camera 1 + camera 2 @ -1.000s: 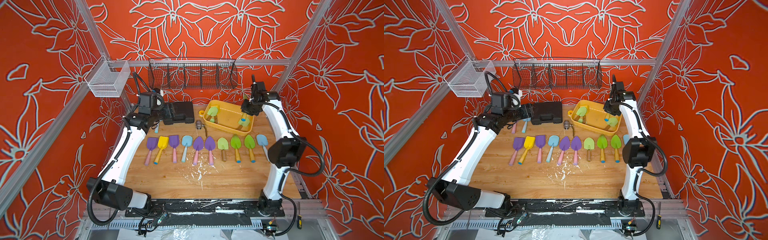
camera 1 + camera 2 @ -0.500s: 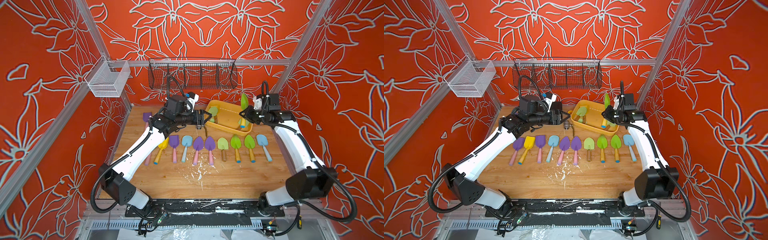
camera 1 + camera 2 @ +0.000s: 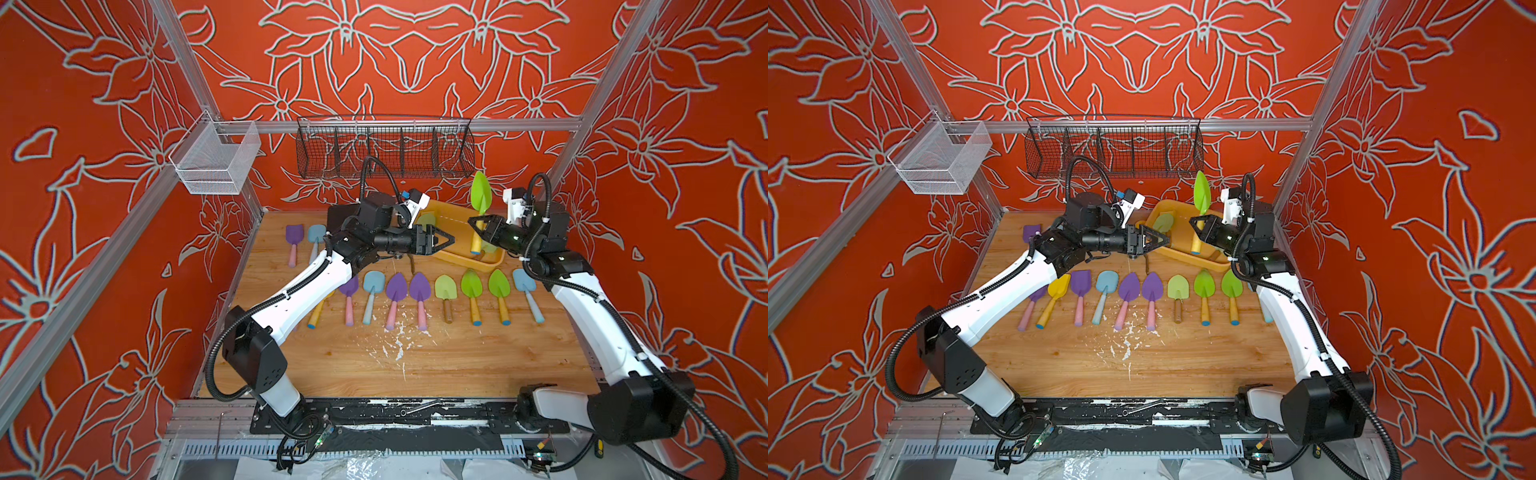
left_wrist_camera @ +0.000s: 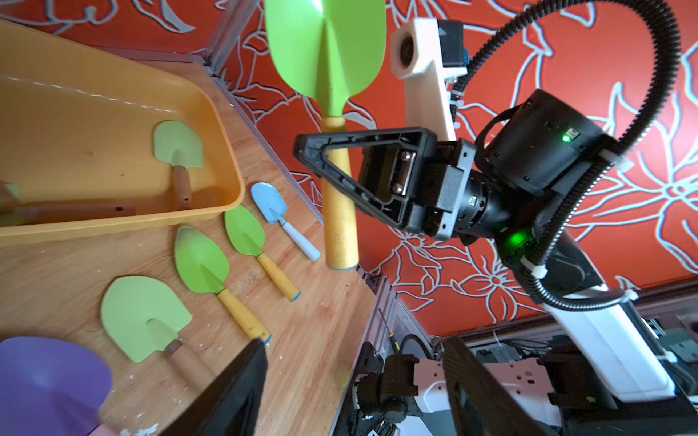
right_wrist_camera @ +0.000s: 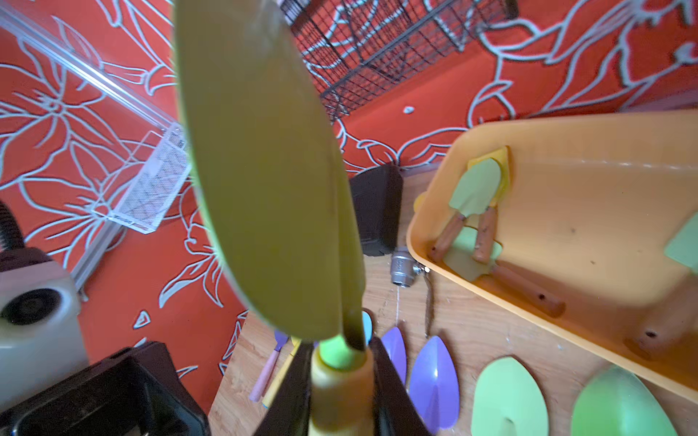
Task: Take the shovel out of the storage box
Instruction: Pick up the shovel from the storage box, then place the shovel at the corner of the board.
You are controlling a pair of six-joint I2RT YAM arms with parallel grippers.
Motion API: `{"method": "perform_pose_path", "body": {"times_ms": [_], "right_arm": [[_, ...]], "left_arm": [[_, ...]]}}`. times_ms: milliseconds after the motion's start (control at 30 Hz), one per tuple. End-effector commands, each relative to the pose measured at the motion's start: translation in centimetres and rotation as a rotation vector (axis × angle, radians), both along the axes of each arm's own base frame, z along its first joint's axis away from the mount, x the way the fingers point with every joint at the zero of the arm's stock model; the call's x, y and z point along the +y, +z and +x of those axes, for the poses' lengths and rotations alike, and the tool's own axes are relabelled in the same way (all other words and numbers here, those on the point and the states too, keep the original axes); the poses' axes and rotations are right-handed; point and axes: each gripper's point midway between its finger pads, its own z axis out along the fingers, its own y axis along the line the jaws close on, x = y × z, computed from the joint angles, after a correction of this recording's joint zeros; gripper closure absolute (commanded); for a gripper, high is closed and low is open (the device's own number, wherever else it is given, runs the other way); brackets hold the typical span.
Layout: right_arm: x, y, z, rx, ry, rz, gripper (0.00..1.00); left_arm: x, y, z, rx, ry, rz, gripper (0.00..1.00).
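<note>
Pinching the green shovel upright in right jaws to clear the storage box wall, with left jaws spread.

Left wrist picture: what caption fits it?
Right tool grips a green shovel, blade up; a pale green shovel lies in the yellow storage box.

robot test cell, aluminium frame, printed walls

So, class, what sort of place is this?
Probably a robot test cell: aluminium frame and red walls enclose a wooden table, left arm and right arm stand at its edge.
</note>
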Motion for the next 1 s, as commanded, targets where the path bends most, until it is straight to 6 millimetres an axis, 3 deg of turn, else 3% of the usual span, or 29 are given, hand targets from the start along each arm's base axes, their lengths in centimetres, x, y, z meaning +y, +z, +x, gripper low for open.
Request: {"method": "perform_pose_path", "body": {"times_ms": [0, 100, 267, 700, 967], "right_arm": [[1.8, 5.2, -0.9, -0.21, 0.068, 0.061, 1.0], [2.7, 5.3, -1.0, -0.219, 0.075, 0.062, 1.0], [3.8, 4.2, -0.5, -0.158, 0.059, 0.024, 1.0], [3.9, 2.9, 0.3, -0.062, -0.012, 0.023, 1.0], [3.9, 1.9, 0.5, -0.012, -0.037, 0.024, 1.0]], "left_arm": [[-1.9, 2.6, -1.6, -0.05, -0.104, -0.081, 0.25], [-2.7, 2.3, -1.6, -0.05, -0.109, -0.076, 0.25], [-3.0, 1.0, 0.1, -0.001, -0.033, -0.012, 0.26], [-2.2, -3.4, 1.8, 0.004, 0.121, 0.238, 0.36], [-2.4, -4.8, 2.9, -0.03, 0.155, 0.324, 0.38]]}}
